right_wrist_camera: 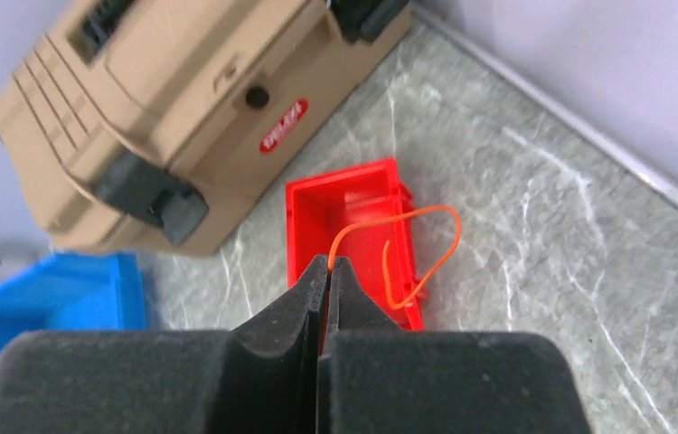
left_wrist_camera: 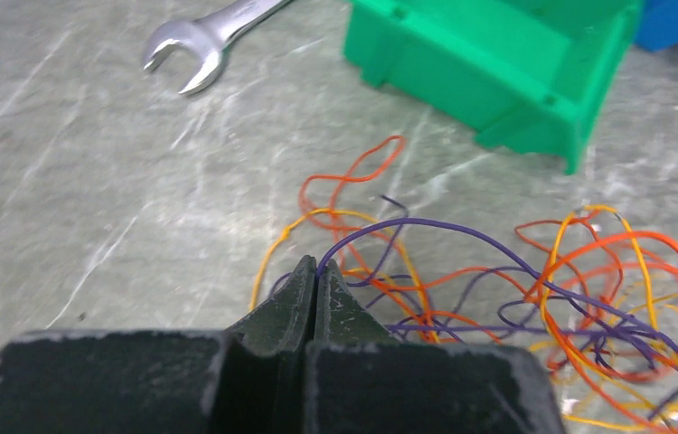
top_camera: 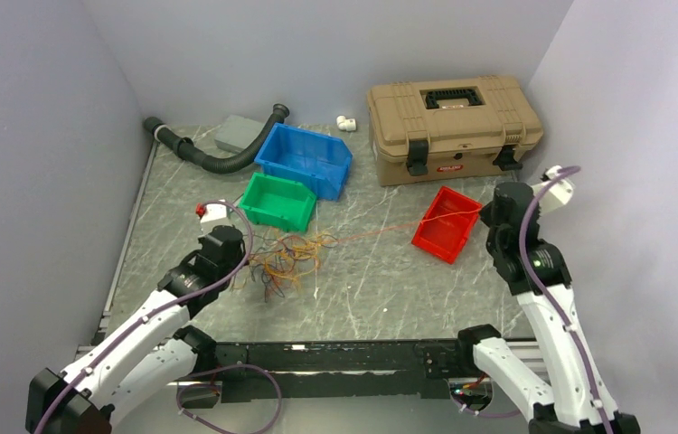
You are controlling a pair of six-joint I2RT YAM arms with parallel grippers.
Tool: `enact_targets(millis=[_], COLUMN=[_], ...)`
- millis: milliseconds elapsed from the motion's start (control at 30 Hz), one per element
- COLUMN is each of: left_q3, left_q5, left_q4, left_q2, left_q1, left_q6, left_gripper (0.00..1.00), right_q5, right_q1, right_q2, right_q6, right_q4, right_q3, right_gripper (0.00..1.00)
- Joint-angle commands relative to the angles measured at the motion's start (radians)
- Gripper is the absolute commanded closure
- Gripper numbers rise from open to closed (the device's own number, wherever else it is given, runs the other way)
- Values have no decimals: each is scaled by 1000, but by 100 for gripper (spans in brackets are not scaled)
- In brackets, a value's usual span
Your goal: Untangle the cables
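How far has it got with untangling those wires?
Barely begun. No wire looks set apart yet. The right gripper pinches one orange wire over the red bin, stretched out from the tangle, and the left gripper pinches a purple wire at the tangle. Nearly all the wires are bunched there.

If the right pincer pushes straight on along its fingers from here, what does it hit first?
Most likely the tan toolbox: the right pincer, shut on an orange cable, points over and past the red bin, towards the toolbox's right end. Depth is unclear, so I cannot tell how soon it would touch.
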Motion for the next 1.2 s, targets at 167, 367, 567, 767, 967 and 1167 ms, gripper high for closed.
enact_targets(millis=[167, 367, 567, 767, 967, 1167], left_q3=[-33, -70, -90, -70, -70, -77], left_q5=[-10, 238, 335, 315, 298, 310], left_q4=[5, 180, 250, 233, 224, 243], left_q2=[-46, -68, -69, -45, -55, -55], left_q1=[13, 13, 14, 13, 13, 13], left_q6=[-26, 120, 135, 147, 155, 154], left_gripper=[100, 100, 100, 100, 100, 100], right_q5=[-30, -683, -791, -800, -890, -910], right_q1=[-9, -6, 205, 467, 541, 546], right_q2=[-22, 47, 132, 395, 586, 730], right_q6=[-62, -341, -389, -476, -522, -424], right_q4=[63, 175, 269, 369, 536, 687], right_q3=[73, 2, -117, -78, -63, -43], right_gripper=[100, 64, 30, 24, 26, 37])
